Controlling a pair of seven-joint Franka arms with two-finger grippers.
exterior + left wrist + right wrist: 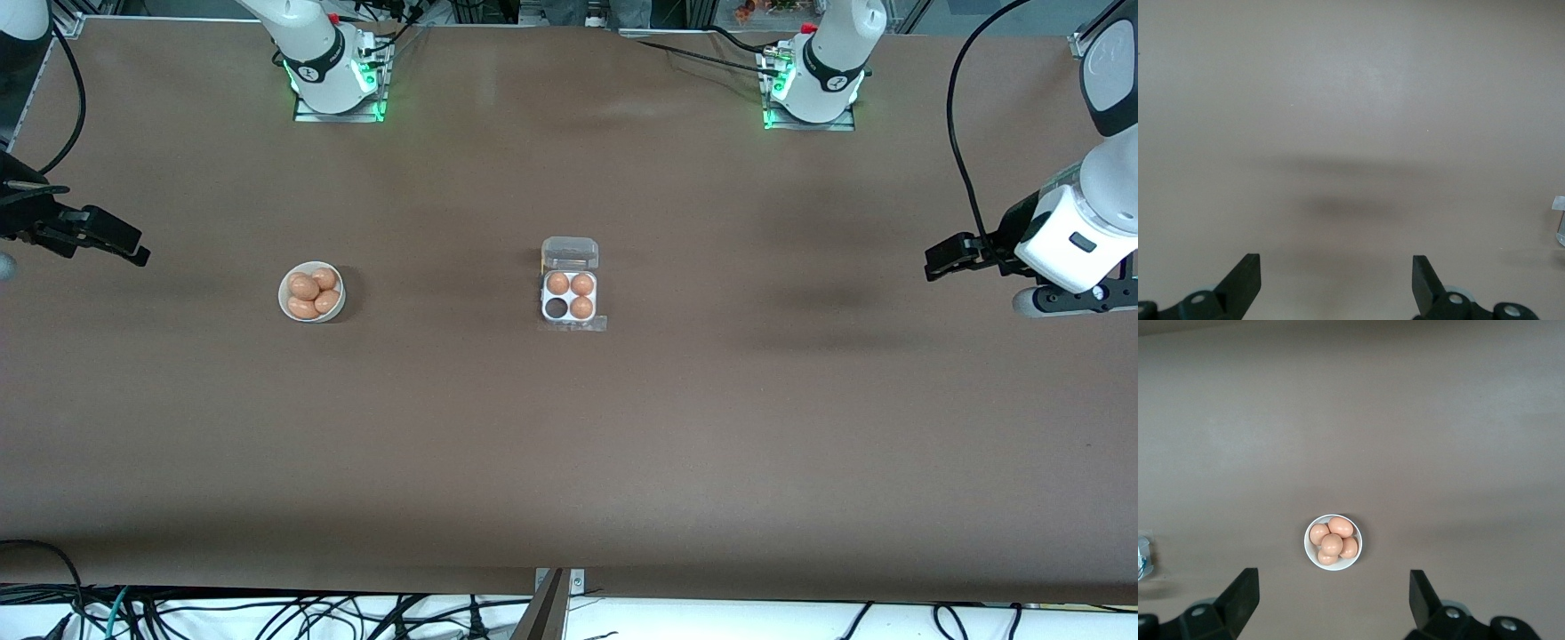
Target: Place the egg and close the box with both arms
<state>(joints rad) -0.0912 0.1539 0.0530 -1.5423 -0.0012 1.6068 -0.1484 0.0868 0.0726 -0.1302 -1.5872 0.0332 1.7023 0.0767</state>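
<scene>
The box point(545, 297) sits mid-table, its clear lid point(570, 253) folded back toward the arms' bases. Three brown eggs fill its white tray, and one cell point(556, 308) is empty. Several more brown eggs point(304, 287) lie in a round white bowl point(284, 300) toward the right arm's end. My right gripper point(133, 249) hangs open and empty in the air, well off from the bowl point(1333, 565), whose eggs point(1332, 543) show in its wrist view. My left gripper point(933, 260) hangs open and empty over bare table at the left arm's end, its fingers point(1248, 273) wide apart.
Both green-lit arm bases point(338, 80) point(809, 89) stand along the table edge farthest from the front camera. Cables point(267, 613) trail below the nearest table edge. A corner of the box point(1559, 220) shows at the border of the left wrist view.
</scene>
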